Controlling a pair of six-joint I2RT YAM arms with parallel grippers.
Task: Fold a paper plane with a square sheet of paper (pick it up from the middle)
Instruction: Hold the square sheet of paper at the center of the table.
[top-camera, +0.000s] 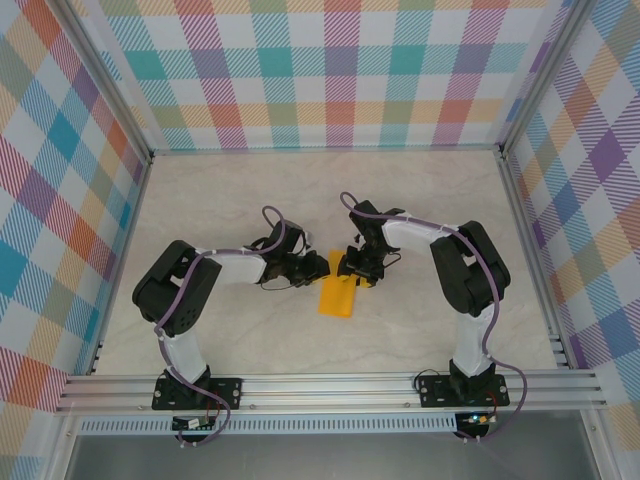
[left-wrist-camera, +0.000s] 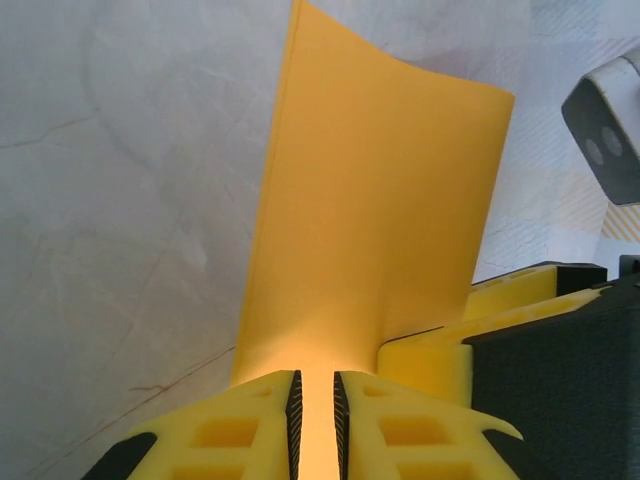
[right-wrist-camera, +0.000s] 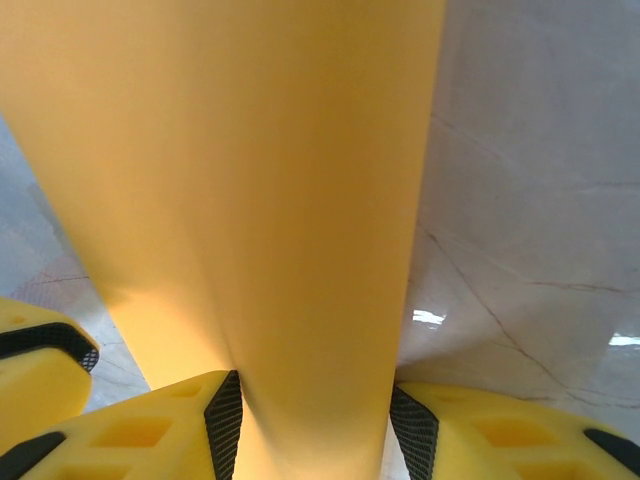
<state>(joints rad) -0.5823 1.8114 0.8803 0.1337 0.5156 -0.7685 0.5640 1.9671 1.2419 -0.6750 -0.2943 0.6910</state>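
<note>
Sheet near the middle of the table, a gripper on either side of its far end

The square sheet of paper is close to the centre of the table, a little toward the arm bases. The left gripper reaches in from the left and the right gripper from the right. They are just beside each other at the sheet's far end, and the sheet runs in between the fingers of each. The walls stand behind and to both sides
</note>
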